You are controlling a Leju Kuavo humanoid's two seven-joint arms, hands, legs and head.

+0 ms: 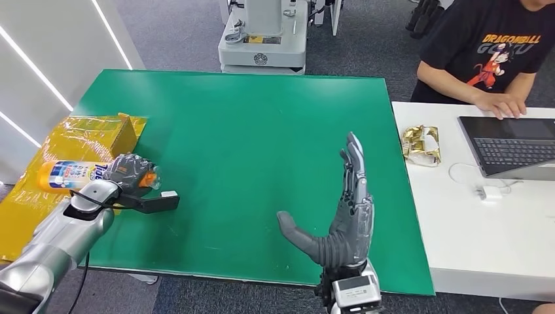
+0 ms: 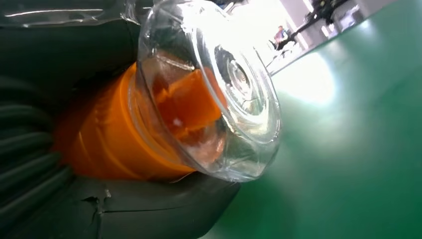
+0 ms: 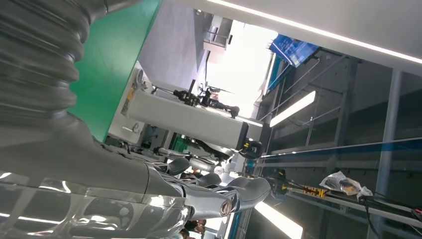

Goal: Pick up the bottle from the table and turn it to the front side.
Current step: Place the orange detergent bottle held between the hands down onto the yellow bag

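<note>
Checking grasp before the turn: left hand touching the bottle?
Touching. In the head view the left hand wraps the bottle near its orange cap end; the left wrist view shows grey fingers pressed against the orange cap.

The left arm reaches in over the near left corner of the green table (image 1: 249, 118), its silver forearm angled up toward that corner. The left hand (image 1: 129, 171) is wrapped around the orange neck of the bottle (image 1: 72, 174), thumb and fingers closed on it; how firmly is hard to judge. The right hand (image 1: 340, 216) stands upright above the table's near edge, fingers straight together, thumb splayed toward the table's middle, holding nothing.
</note>
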